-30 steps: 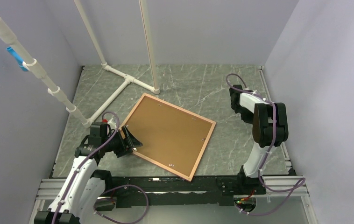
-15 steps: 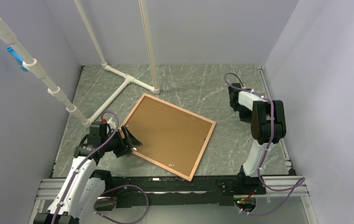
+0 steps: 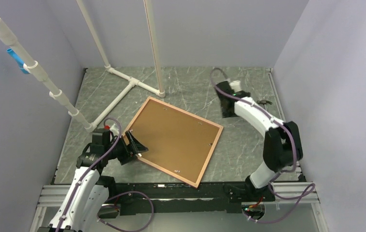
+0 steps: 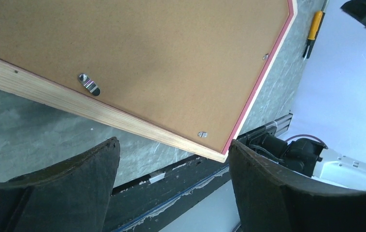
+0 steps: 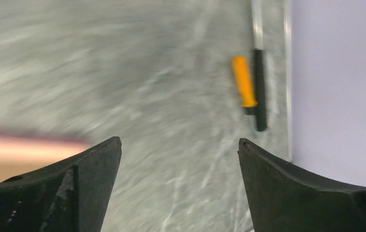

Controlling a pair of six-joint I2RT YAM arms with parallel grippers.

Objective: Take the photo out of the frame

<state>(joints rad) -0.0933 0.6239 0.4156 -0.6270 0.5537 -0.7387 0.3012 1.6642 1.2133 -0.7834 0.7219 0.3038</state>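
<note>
The frame [image 3: 209, 156] lay face down on the table [image 3: 190, 82], so the photo [image 3: 174, 137] showed only its brown backing. The left gripper [image 3: 135, 145], fingers spread and empty, sat just beside the frame's left edge. The right gripper [image 3: 227, 108], likewise spread, hung beyond the far corner, and its view was blurred.

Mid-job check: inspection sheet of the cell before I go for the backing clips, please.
Surface: grey marbled table.
Job's things: frame face down, wood edges up; brown backing board in it, metal clip near its edge; photo print hidden.
Clutter: orange-handled tool by right wall.
Grippers: left gripper open at frame's left corner; right gripper open over bare table.
Cables: purple cables along both arms.
Surroundings: white pipe stand far left; plain walls.
</note>
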